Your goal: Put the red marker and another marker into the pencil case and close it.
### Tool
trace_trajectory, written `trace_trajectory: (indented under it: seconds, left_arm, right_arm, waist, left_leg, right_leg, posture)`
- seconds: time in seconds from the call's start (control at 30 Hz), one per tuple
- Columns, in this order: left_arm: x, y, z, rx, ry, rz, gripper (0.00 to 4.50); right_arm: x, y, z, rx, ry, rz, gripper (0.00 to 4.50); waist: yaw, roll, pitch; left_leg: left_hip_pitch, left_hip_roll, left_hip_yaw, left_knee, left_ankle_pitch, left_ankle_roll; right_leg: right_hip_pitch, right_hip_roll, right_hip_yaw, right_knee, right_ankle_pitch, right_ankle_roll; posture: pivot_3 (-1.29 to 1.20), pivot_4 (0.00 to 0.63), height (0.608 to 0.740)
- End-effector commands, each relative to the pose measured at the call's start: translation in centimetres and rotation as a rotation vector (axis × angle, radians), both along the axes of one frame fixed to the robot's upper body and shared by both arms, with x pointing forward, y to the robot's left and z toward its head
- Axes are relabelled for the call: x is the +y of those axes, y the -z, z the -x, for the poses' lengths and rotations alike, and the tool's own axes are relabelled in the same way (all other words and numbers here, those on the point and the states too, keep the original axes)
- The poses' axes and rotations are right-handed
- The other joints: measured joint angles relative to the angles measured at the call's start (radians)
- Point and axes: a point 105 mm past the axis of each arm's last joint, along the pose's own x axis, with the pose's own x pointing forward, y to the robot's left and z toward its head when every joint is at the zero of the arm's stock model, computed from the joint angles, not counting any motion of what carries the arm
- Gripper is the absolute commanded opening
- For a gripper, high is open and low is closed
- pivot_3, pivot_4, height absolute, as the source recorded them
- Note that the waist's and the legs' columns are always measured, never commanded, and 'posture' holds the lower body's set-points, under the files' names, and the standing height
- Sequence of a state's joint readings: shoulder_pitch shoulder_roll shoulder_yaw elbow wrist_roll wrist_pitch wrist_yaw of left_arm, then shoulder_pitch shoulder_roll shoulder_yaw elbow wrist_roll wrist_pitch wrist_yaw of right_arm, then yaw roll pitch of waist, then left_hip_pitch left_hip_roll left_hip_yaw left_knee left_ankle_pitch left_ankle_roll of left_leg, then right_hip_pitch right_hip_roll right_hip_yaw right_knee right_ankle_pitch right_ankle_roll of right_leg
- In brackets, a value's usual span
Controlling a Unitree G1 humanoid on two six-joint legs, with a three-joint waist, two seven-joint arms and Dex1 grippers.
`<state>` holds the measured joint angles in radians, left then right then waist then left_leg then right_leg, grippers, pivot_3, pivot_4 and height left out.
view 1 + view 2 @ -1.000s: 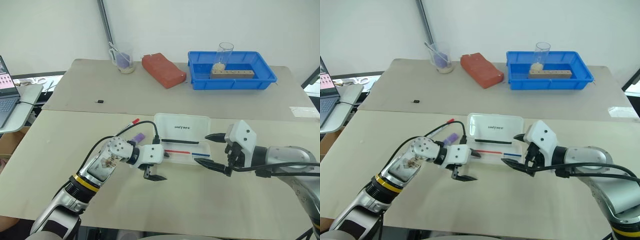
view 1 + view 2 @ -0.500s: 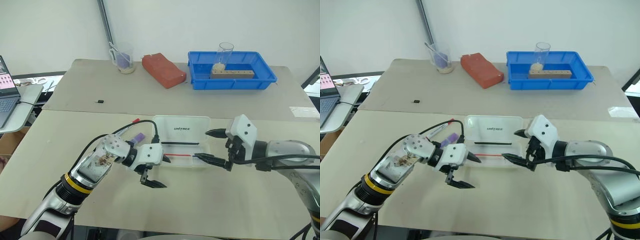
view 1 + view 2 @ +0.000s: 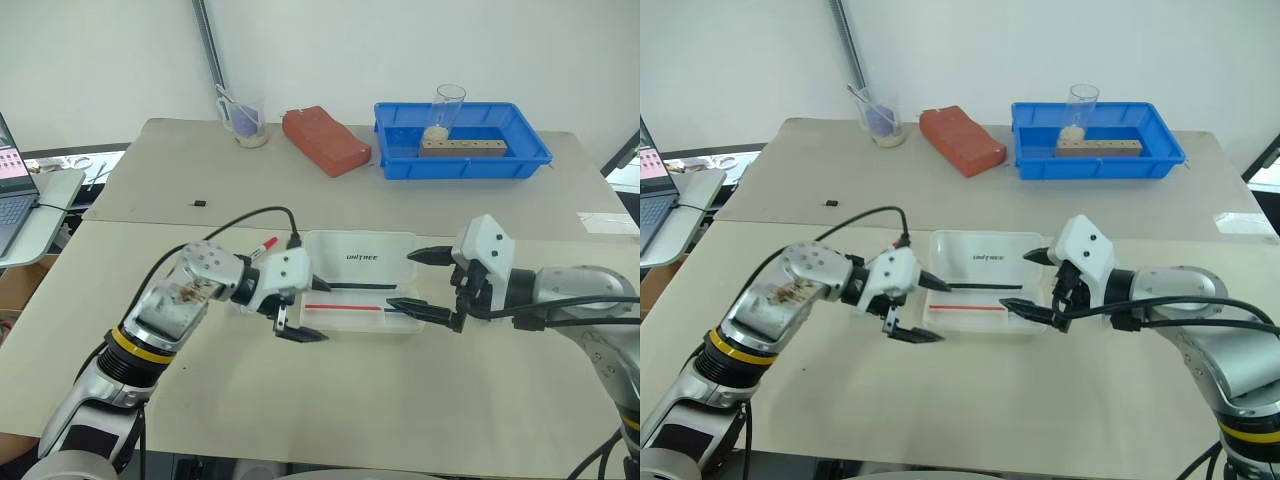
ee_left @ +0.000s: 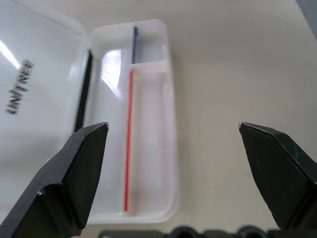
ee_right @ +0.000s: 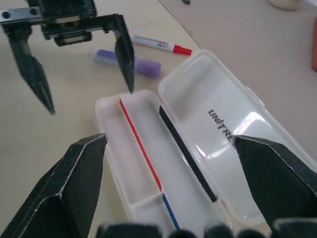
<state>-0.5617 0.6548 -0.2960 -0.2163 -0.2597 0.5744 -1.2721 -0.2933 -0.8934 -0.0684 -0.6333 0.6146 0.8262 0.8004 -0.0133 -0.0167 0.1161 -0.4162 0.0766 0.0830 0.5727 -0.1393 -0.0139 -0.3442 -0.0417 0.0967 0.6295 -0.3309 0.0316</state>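
The case (image 5: 198, 148), a flat translucent plastic box with rounded corners, lies lid-open at table centre, tray empty, ready for loading. The slim red marker (image 5: 158, 43) and chunky purple marker (image 5: 136, 64) lie at its 9 o'clock. Left gripper (image 3: 297, 310) and right gripper (image 3: 420, 282) flank it at 9 and 3, jaws spread, empty.

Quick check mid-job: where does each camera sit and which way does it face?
Left and right eye views: on the head, looking forward and down at the table; both arms show beside the open pencil case.
Left wrist view: on the left wrist, looking along the open left tool into the pencil case.
Right wrist view: on the right wrist, facing the case, red marker, purple marker; right tool open.
Every view shares the case.
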Motion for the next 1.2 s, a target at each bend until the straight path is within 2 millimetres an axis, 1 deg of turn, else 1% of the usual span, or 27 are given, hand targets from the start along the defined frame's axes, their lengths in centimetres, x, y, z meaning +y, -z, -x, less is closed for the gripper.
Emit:
trace_trajectory:
  seconds: [0.03,0.1,0.17,0.2,0.23,0.3,0.37,0.43,0.5,0.63,0.73,0.83,0.9,1.0,1.03,1.1,1.17,1.2]
  left_arm:
    - [1.4,-3.6,-2.2,-0.022,-0.141,0.108,4.48]
    - [2.6,-4.3,-3.9,-0.041,-0.247,0.134,4.48]
    - [5.2,-4.1,-6.9,-0.108,-0.447,0.130,4.48]
    - [6.4,-3.9,-8.1,-0.128,-0.534,0.128,4.48]
    - [7.2,-3.7,-8.8,-0.140,-0.587,0.127,4.48]
    - [9.4,-2.1,-10.0,-0.149,-0.714,0.099,4.48]
    - [10.7,-0.7,-10.3,-0.143,-0.775,0.072,4.48]
    - [11.8,1.4,-10.1,-0.102,-0.814,0.035,4.48]
    - [12.7,3.1,-10.0,-0.068,-0.865,0.018,4.48]
    - [13.8,5.1,-9.5,-0.015,-0.899,0.005,4.48]
    - [14.4,6.0,-9.2,0.022,-0.918,0.011,3.70]
    - [14.6,5.9,-9.2,0.024,-0.927,0.023,2.32]
    - [14.7,5.8,-9.2,0.024,-0.931,0.030,1.55]
    - [14.7,5.3,-9.3,0.018,-0.934,0.045,0.22]
    - [14.7,5.0,-9.4,0.015,-0.939,0.058,0.16]
    - [15.2,3.8,-9.8,-0.031,-0.973,0.094,0.16]
    - [15.6,0.9,-10.6,-0.108,-1.011,0.185,0.16]
    - [15.2,-1.1,-10.9,-0.151,-0.999,0.246,0.16]
  right_arm:
    - [0.5,-1.3,-0.1,-0.035,-0.025,-0.017,4.50]
    - [0.9,-1.6,-0.1,-0.045,-0.040,-0.022,4.50]
    - [2.2,-2.4,-0.1,-0.071,-0.077,-0.053,4.50]
    - [2.8,-2.8,-0.1,-0.081,-0.096,-0.068,4.50]
    - [3.2,-3.1,0.0,-0.087,-0.107,-0.077,4.50]
    - [4.7,-4.0,0.0,-0.115,-0.150,-0.107,4.50]
    - [5.7,-4.7,-0.1,-0.136,-0.175,-0.129,4.50]
    - [6.5,-5.4,-0.3,-0.154,-0.189,-0.148,4.50]
    - [7.1,-5.9,-0.4,-0.169,-0.196,-0.157,4.50]
    - [7.4,-6.2,-0.5,-0.178,-0.197,-0.158,4.50]
    - [7.4,-6.2,-0.5,-0.172,-0.199,-0.157,4.50]
    - [7.4,-6.1,-0.5,-0.170,-0.199,-0.155,4.50]
    - [7.4,-6.1,-0.5,-0.170,-0.200,-0.153,4.50]
    - [7.3,-6.1,-0.6,-0.171,-0.199,-0.152,4.50]
    - [7.3,-6.0,-0.7,-0.171,-0.197,-0.152,4.50]
    - [7.0,-5.9,-0.9,-0.170,-0.179,-0.153,4.50]
    - [6.3,-5.4,-1.3,-0.162,-0.142,-0.148,4.50]
    - [5.8,-5.1,-1.5,-0.156,-0.119,-0.140,4.50]
  waist:
    - [0.001,0.000,0.000]
    - [0.001,0.000,0.000]
    - [0.000,0.001,-0.001]
    - [-0.002,0.002,-0.001]
    - [-0.003,0.002,-0.002]
    - [-0.004,0.005,-0.003]
    - [-0.004,0.004,-0.003]
    - [-0.002,0.004,-0.003]
    - [0.001,0.004,-0.003]
    - [0.013,0.001,-0.004]
    - [0.013,0.001,-0.004]
    - [0.008,0.001,-0.004]
    - [0.005,0.001,-0.004]
    - [0.004,0.001,-0.004]
    - [0.003,0.001,-0.004]
    - [0.002,0.000,-0.004]
    - [0.001,0.000,-0.004]
    - [0.003,-0.001,-0.004]
  left_leg:
    - [0.000,0.000,0.000,0.000,0.000,0.000]
    - [0.000,0.000,-0.001,0.000,0.000,0.001]
    - [0.000,0.000,-0.001,0.000,0.000,0.001]
    - [0.000,0.000,-0.001,0.000,0.000,0.001]
    - [0.000,0.000,-0.001,0.000,0.000,0.001]
    - [0.000,0.000,-0.001,-0.001,0.000,0.001]
    - [0.000,0.001,-0.001,-0.001,0.000,0.001]
    - [-0.001,0.001,-0.001,-0.001,0.000,0.001]
    - [-0.001,0.001,0.000,-0.001,0.000,0.001]
    - [-0.001,0.002,0.000,0.000,0.000,0.001]
    - [-0.001,0.002,0.001,0.000,0.000,0.001]
    - [-0.001,0.003,0.001,-0.001,0.000,0.001]
    - [-0.001,0.002,0.001,-0.001,0.000,0.001]
    - [-0.001,0.002,0.001,-0.001,0.000,0.001]
    - [-0.001,0.002,0.001,-0.001,0.000,0.001]
    - [-0.001,0.002,0.001,-0.001,0.000,0.001]
    - [-0.001,0.002,0.001,-0.001,0.000,0.001]
    - [-0.001,0.003,0.001,-0.001,0.000,0.001]
  right_leg:
    - [0.000,0.000,0.000,0.000,0.000,0.000]
    - [-0.005,0.000,-0.001,0.001,0.000,0.001]
    - [-0.004,0.000,-0.001,0.001,-0.001,0.002]
    - [-0.004,0.000,-0.001,0.001,-0.001,0.002]
    - [-0.005,0.000,0.000,0.001,-0.001,0.002]
    - [-0.003,0.001,0.001,0.003,0.000,0.000]
    - [-0.004,0.002,0.001,0.004,0.000,-0.001]
    - [-0.005,0.003,0.001,0.004,0.001,-0.001]
    - [-0.007,0.003,0.000,0.004,0.001,-0.002]
    - [-0.008,0.001,-0.002,0.004,0.002,-0.003]
    - [-0.008,0.000,-0.002,0.004,0.002,-0.004]
    - [-0.008,0.001,-0.002,0.005,0.003,-0.005]
    - [-0.008,0.001,-0.002,0.006,0.003,-0.005]
    - [-0.008,0.001,-0.002,0.007,0.003,-0.005]
    - [-0.008,0.001,-0.002,0.008,0.002,-0.005]
    - [-0.008,0.001,-0.002,0.010,0.002,-0.005]
    - [-0.008,0.001,-0.002,0.010,0.002,-0.006]
    - [-0.008,0.001,-0.002,0.010,0.002,-0.006]
  posture:
    - [0.00,0.150,0.740]
    - [0.00,0.150,0.740]
    - [0.00,0.150,0.740]
    - [0.00,0.150,0.740]
    - [0.00,0.150,0.740]
    - [0.00,0.150,0.740]
    - [0.00,0.150,0.740]
    - [0.00,0.150,0.740]
    - [0.00,0.150,0.740]
    - [0.00,0.150,0.740]
    - [0.00,0.150,0.740]
    - [0.00,0.150,0.740]
    - [0.00,0.150,0.740]
    - [0.00,0.150,0.740]
    - [0.00,0.150,0.740]
    - [0.00,0.150,0.740]
    - [0.00,0.150,0.740]
    - [0.00,0.150,0.740]
